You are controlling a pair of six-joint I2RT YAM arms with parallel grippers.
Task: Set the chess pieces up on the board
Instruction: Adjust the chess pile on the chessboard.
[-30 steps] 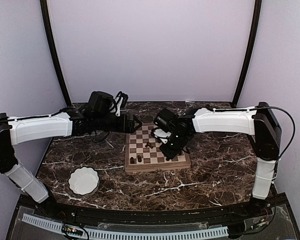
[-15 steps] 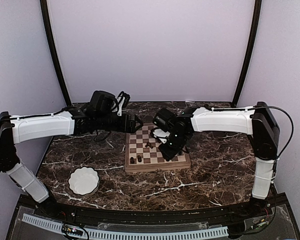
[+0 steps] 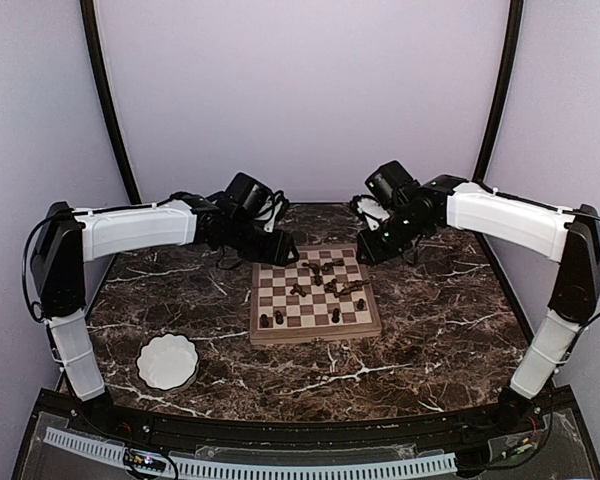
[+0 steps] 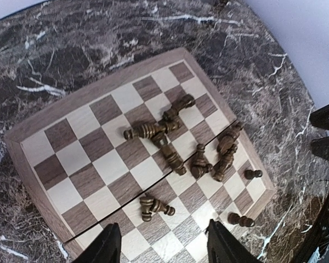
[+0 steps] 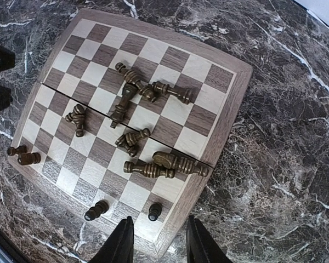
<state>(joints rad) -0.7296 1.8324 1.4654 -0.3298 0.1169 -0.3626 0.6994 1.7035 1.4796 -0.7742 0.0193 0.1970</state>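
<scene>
Chess pieces (image 5: 148, 170): showing in far greater number than 1 second ago, the right arm (image 3: 500, 218) no longer covering the right half of the board (image 3: 315, 336). Having pulled back, right arm now reaching in from beyond the far right corner instead of hanging over the checks. Board and white bowl (image 3: 167, 362) keeping the same spots on the marbled surface (image 3: 430, 330).

Lying mostly toppled on the board, dark brown and turned like little spindles, crossing and touching one another in a loose scatter about the middle squares. Standing upright, as far as can be told, only 4: 2 side by side at the near left corner, 2 more set apart toward the near right.

Left claw (image 4: 164, 246): hovering by the far left corner of the board, fingers spread well apart, gripping nothing. Right claw (image 5: 160, 241): hanging by the far right corner, fingers parted more narrowly, also gripping nothing.

Giving the wood grain, the centre seam of the board and each fallen piece singly only in the 2 wrist views. Shrinking the scatter to dark specks in the top view, yet taking in both arms and the bowl, both outside the wrist views.
</scene>
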